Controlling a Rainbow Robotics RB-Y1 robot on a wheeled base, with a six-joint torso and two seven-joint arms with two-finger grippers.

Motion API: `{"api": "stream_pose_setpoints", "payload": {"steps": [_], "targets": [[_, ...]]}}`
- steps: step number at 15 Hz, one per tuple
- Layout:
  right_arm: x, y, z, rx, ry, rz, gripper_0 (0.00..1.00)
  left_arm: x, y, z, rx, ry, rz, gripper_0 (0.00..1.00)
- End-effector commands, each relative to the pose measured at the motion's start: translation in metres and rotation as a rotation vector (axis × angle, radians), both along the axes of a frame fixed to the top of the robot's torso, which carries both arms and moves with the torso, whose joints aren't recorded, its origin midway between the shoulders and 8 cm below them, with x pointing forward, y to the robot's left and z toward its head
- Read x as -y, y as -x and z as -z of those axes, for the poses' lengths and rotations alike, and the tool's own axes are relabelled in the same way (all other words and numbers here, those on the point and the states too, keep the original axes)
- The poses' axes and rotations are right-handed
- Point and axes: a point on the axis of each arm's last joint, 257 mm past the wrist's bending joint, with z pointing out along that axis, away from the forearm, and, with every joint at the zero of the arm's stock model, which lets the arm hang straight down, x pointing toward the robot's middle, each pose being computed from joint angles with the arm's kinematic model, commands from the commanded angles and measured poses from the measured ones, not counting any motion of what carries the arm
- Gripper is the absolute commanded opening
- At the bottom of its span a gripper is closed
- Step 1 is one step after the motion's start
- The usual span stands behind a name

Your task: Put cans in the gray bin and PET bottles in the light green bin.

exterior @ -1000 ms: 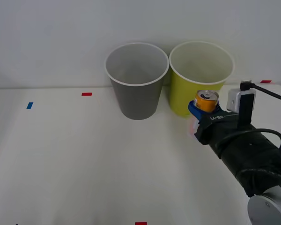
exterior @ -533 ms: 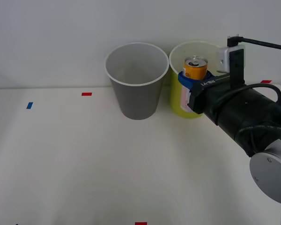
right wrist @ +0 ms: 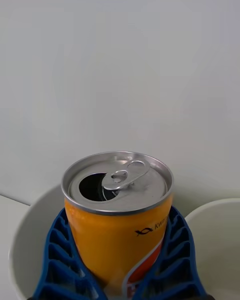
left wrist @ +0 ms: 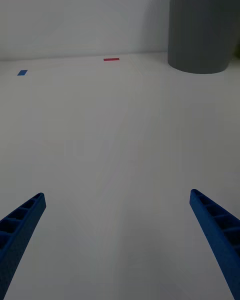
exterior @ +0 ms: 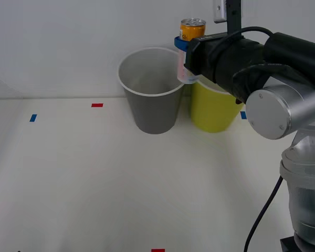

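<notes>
The right end effector [exterior: 185,58] clamps the can [exterior: 192,29] upright, high over the gap between gray bin [exterior: 153,89] and light green bin [exterior: 212,107] — poised to drop it left; left end effector [left wrist: 117,240] gapes empty, parked low over the worktop [exterior: 94,178].

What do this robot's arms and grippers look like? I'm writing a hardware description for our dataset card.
The right arm is wrapped in a black sleeve with a rounded silver-gray joint housing, and a black cable hangs below it. A small white module on a black bracket sits near the wrist. The right gripper and left gripper both have blue, ribbed, tapering fingers.
</notes>
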Motion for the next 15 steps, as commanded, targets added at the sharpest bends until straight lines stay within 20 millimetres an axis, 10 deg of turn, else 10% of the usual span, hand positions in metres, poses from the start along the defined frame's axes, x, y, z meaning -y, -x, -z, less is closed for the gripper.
{"api": "stream_pose_setpoints", "payload": {"steps": [1,6,15], "targets": [[-0.028,-0.020,0.002,-0.036,-0.009,-0.036,0.00,0.000,0.000,0.000,0.000,0.000,0.000,1.00],[-0.070,-0.054,-0.012,0.056,-0.043,-0.067,0.00,0.000,0.000,0.000,0.000,0.000,0.000,1.00],[-0.086,-0.077,0.000,0.083,0.012,-0.053,0.00,0.000,0.000,0.000,0.000,0.000,0.000,1.00]]}}
